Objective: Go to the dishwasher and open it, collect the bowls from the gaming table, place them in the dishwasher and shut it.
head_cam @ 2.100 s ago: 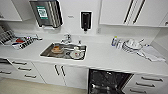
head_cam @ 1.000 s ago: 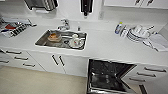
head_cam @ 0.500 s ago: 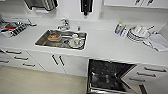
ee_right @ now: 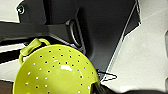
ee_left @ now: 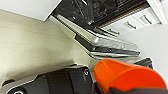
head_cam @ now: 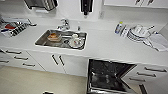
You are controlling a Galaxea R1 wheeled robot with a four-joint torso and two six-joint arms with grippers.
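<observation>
We see the dishwasher (head_cam: 107,76) open w/ bare floor (head_cam: 37,81) beside it; each gripper holds a bowl.

Head camera looks down; left wrist camera shares the open dishwasher (head_cam: 107,77).

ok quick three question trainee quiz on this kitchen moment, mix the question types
1. True or false: the dishwasher door is closed.
2. What sits close in the right wrist view? A) a white mug B) a yellow-green perforated bowl C) a sponge
3. Fill in: the left wrist view shows an ____ bowl close to the camera.

Key: 1 false, the door hangs open on a dark interior. 2 B. 3 orange.
</observation>
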